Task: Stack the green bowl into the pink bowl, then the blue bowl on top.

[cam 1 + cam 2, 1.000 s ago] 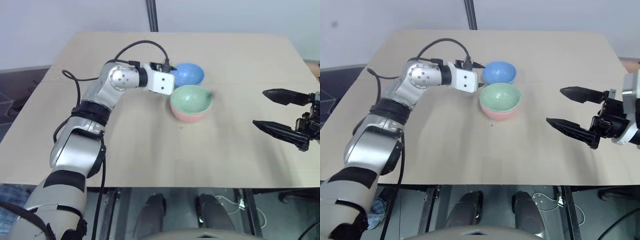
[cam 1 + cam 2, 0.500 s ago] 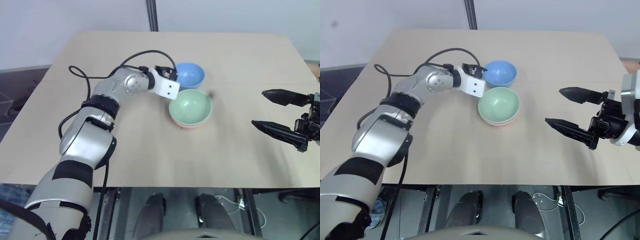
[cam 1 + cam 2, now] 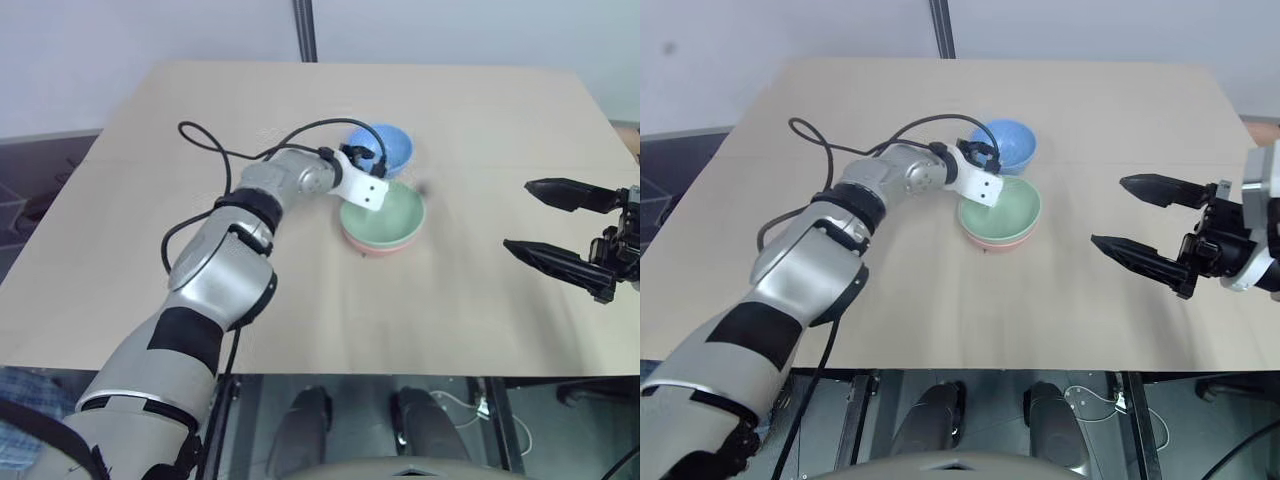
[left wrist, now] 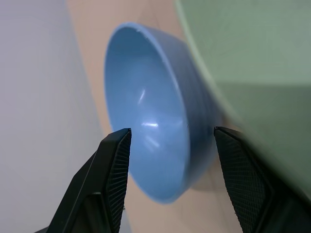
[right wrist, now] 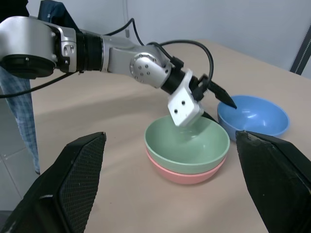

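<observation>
**Left gripper lines up on the last bowl**

Left gripper (image 4: 167, 141), fingers spread, straddles the near rim of the small sky-blue plastic bowl (image 4: 146, 126), ready to pinch it. Beside it, the mint-green bowl (image 3: 385, 212) sits nested in the salmon-pink bowl (image 3: 378, 245). Right gripper (image 3: 568, 230) hangs wide, well apart.

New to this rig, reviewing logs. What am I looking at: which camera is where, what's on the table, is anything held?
It is a humanoid robot with two arms, each ending in two black fingers. Two pictures come from its head, looking down over a tan table; the other two come from cameras on its wrists. On the table the green bowl sits nested in the pink bowl, with the blue bowl just behind them. The left gripper is open with its fingers straddling the blue bowl's rim, not yet closed. The right gripper is open and empty, off to the side.
</observation>
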